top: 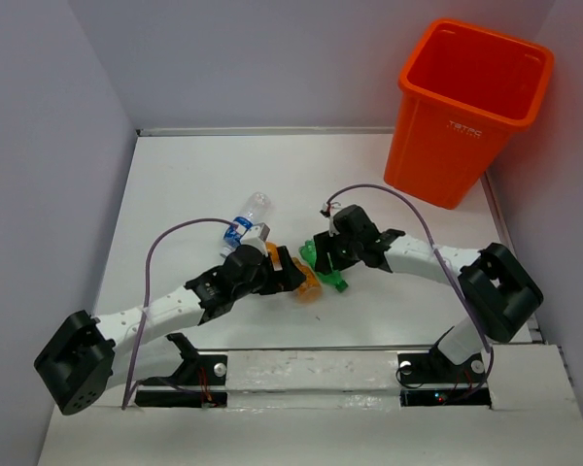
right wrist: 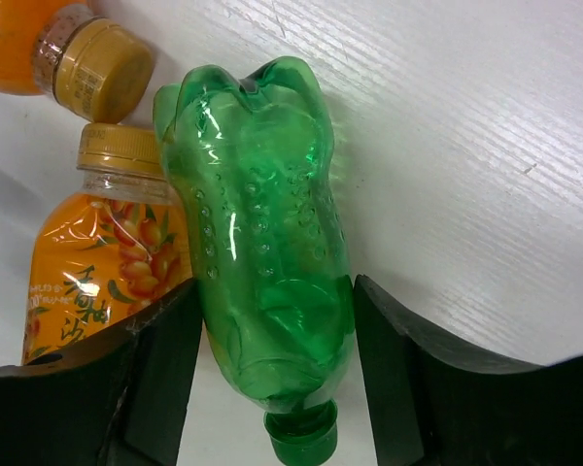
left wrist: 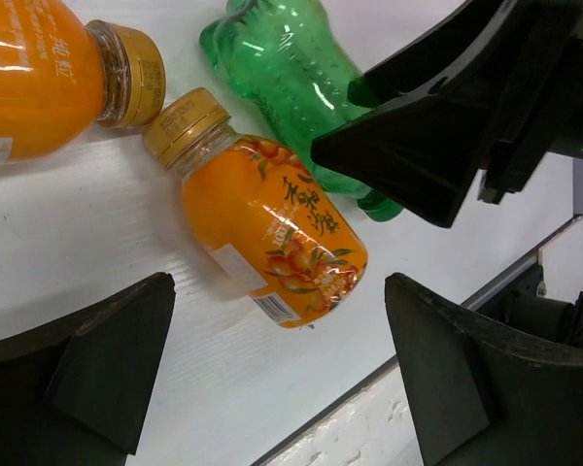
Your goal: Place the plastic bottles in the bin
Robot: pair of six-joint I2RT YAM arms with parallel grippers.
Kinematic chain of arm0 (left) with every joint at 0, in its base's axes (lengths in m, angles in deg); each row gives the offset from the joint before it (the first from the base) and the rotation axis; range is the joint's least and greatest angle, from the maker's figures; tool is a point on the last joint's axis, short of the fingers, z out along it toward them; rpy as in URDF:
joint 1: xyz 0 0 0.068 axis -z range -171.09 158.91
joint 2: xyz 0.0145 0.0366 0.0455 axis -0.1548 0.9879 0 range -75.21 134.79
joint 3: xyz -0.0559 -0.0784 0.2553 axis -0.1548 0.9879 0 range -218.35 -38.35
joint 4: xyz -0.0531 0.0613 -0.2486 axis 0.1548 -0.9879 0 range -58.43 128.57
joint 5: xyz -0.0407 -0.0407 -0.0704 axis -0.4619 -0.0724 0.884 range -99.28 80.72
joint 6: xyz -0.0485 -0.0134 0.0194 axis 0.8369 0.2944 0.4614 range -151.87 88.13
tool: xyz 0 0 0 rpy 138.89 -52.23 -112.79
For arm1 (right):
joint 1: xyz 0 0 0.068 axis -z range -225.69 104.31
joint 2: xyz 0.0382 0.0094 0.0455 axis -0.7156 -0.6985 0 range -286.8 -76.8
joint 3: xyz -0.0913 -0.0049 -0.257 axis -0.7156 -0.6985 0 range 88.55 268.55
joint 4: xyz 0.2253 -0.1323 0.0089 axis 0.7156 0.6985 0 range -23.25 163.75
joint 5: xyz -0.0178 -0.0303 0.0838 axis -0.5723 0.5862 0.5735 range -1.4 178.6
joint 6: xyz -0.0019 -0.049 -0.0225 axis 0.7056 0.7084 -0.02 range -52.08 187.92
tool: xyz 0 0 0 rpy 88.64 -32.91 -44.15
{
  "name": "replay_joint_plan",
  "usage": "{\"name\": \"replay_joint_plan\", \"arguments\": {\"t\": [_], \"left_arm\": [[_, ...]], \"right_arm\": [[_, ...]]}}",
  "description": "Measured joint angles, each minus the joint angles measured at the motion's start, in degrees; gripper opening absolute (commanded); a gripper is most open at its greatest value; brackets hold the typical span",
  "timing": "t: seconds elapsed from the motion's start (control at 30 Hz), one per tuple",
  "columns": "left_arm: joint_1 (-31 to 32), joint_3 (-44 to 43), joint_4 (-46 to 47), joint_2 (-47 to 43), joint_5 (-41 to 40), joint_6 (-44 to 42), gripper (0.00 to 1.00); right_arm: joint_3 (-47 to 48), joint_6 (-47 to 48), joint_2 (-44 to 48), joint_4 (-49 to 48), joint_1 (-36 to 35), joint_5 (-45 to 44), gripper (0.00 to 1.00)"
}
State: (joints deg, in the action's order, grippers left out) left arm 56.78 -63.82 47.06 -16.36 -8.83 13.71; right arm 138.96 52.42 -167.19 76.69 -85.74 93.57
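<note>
A green bottle (right wrist: 262, 233) lies on the white table, cap toward the right wrist camera. My right gripper (right wrist: 275, 330) is closed on its neck end, both fingers touching it. In the top view the green bottle (top: 328, 274) is at table centre under my right gripper (top: 323, 254). An orange bottle (left wrist: 272, 233) with a gold cap lies beside it. My left gripper (left wrist: 280, 291) is open above it, fingers wide apart. A second orange bottle (left wrist: 39, 78) lies at the upper left. A clear bottle with a blue label (top: 248, 221) lies behind the left arm. The orange bin (top: 466, 126) stands at the far right.
The two grippers are close together; my right gripper's black fingers (left wrist: 437, 146) show in the left wrist view, just beside the green bottle (left wrist: 291, 78). The table's near edge (left wrist: 369, 388) runs below the left gripper. Grey walls enclose the table.
</note>
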Motion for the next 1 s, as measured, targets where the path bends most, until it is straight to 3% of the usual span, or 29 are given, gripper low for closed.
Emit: {"name": "replay_joint_plan", "arguments": {"t": [0.17,0.4,0.93,1.0], "left_arm": [[0.02,0.0,1.84,4.5,0.17,-0.04,0.99],[0.87,-0.07,4.07,9.7,-1.07,-0.04,0.99],[1.29,-2.64,11.63,19.17,-0.76,0.87,0.99],[1.38,-2.64,12.2,19.82,-0.81,1.01,0.93]], "right_arm": [[-2.75,-1.46,2.29,-1.42,-0.04,0.0,0.49],[-8.44,-3.43,9.18,-0.48,-0.09,0.68,0.47],[-13.86,-6.25,14.43,-0.55,-0.81,4.26,0.41],[-14.34,-6.58,15.34,-0.5,-0.83,4.52,0.4]]}}
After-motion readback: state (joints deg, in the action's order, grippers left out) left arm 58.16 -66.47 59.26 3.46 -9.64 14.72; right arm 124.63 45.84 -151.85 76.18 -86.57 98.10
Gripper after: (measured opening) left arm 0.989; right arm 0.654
